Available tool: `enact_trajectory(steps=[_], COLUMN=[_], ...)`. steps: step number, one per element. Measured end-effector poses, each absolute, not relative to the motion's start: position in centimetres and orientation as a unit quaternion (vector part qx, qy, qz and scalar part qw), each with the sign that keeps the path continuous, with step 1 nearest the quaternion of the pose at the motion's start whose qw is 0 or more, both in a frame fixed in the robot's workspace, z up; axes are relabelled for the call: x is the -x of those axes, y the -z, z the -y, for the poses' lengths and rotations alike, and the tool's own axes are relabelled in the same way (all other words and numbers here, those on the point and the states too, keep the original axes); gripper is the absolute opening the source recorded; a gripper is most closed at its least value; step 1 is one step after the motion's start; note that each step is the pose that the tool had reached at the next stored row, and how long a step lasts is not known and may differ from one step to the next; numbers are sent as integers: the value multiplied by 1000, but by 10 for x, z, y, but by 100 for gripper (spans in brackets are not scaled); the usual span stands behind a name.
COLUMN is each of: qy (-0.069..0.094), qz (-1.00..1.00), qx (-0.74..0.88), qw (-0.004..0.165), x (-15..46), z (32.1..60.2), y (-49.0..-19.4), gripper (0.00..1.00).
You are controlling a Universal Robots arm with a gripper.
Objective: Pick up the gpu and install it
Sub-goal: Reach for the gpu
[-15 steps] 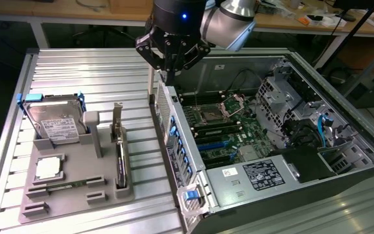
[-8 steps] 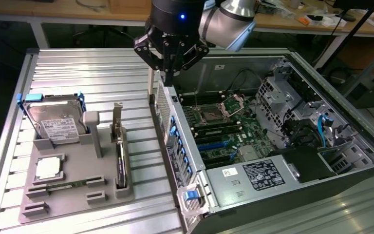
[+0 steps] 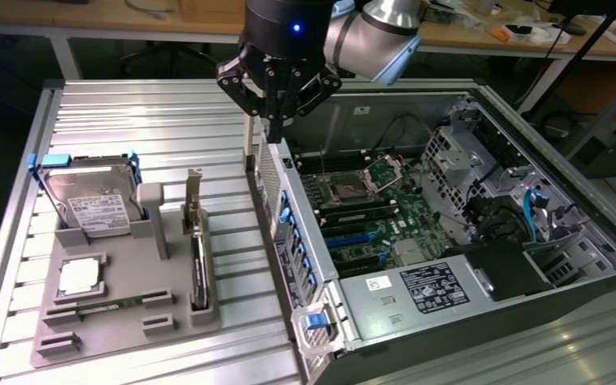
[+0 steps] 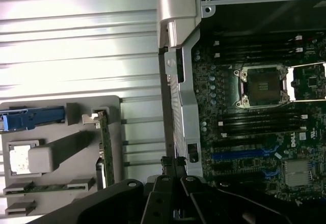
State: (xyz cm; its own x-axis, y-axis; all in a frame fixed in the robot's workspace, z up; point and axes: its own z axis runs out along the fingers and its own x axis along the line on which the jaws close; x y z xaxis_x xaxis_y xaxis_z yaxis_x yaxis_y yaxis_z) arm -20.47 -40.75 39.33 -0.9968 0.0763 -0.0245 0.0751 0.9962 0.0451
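Your gripper [image 3: 276, 135] hangs with its two fingers pressed together and nothing between them, right over the upper edge of the rear wall of the open computer case [image 3: 565, 200]; you cannot tell from either view whether the tips touch that wall. The gpu [image 3: 196, 265] is not in the gripper: it stands on its long edge in a slot of the grey holder tray [image 3: 126, 329], on the exterior view's left of the case, with its narrow silver bracket rising at the end farther from the camera. The card sits near the case's rear wall but apart from it, and it lies below the gripper and toward the exterior view's left. On the same tray, farther toward the exterior view's left, you have the hard drive [image 3: 92, 204] leaning upright in its blue-cornered frame, a square processor chip [image 3: 78, 277] lying flat in front of it, and a slim green memory stick [image 3: 110, 305] lying along the tray's near part. Tray and case both rest on the ribbed metal table [image 3: 126, 112]. Inside the case the motherboard [image 3: 372, 216] lies exposed, with its processor socket [image 3: 353, 191] open and blue expansion slots along the side nearest the rear wall. In the wrist view the card appears edge-on as a thin greenish strip at the right edge of the grey tray
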Motion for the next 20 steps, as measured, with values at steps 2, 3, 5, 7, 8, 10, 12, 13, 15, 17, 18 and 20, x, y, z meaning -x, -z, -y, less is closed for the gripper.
enact_trajectory(steps=[2, 3, 5, 7, 8, 10, 12, 13, 15, 17, 18, 20], qy=[-22, -22, -22, -22, -22, -22, -22, -22, -22, -22, -22, -22], qz=[-999, -999, -999, -999, -999, -999, -999, -999, -999, -999, -999, -999], qx=[-38, -38, -38, -38, -38, -38, -38, -38, -38, -38, -38, -38], qw=[13, 13, 13, 13, 13, 13, 13, 13, 13, 13, 13, 13], x=[206, 206, 207, 209, 209, 211, 212, 212, 214, 218, 220, 222], z=[408, 408, 409, 409, 410, 410, 410, 411, 411, 414, 415, 415], y=[-393, -393, -393, -393, -393, -393, -393, -393, -393, -393, -393, -393], gripper=[11, 11, 11, 11, 11, 11, 11, 11, 11, 11, 11, 11])
